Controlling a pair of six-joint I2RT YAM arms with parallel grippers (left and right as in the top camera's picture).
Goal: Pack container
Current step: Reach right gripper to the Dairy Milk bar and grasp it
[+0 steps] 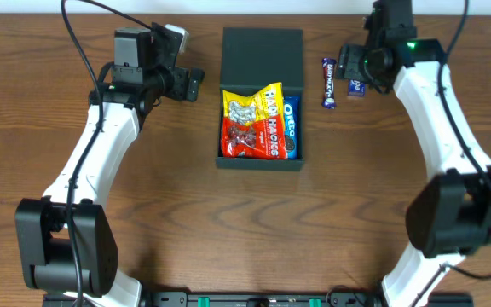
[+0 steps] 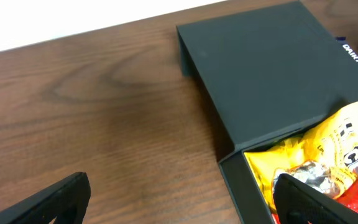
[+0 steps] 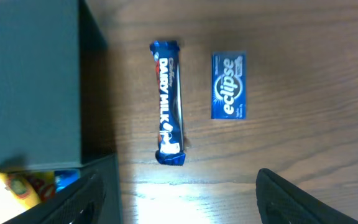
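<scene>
The dark green-black container (image 1: 260, 162) stands open mid-table, its flat lid (image 1: 261, 51) laid back. Inside lie a yellow snack packet (image 1: 254, 104), a red packet (image 1: 250, 141) and a blue Oreo packet (image 1: 291, 128). A blue Dairy Milk bar (image 1: 328, 83) and a blue Eclipse packet (image 1: 355, 88) lie on the table right of the lid. My left gripper (image 1: 196, 83) is open and empty, just left of the container; its wrist view shows the lid (image 2: 260, 68) and the yellow packet (image 2: 316, 155). My right gripper (image 3: 179, 199) is open and empty above the Dairy Milk bar (image 3: 168, 102) and the Eclipse packet (image 3: 229, 85).
The brown wooden table (image 1: 143, 213) runs to a white strip at the far edge (image 2: 73, 18). The container's right wall (image 3: 107, 186) is well away from my right gripper's left finger.
</scene>
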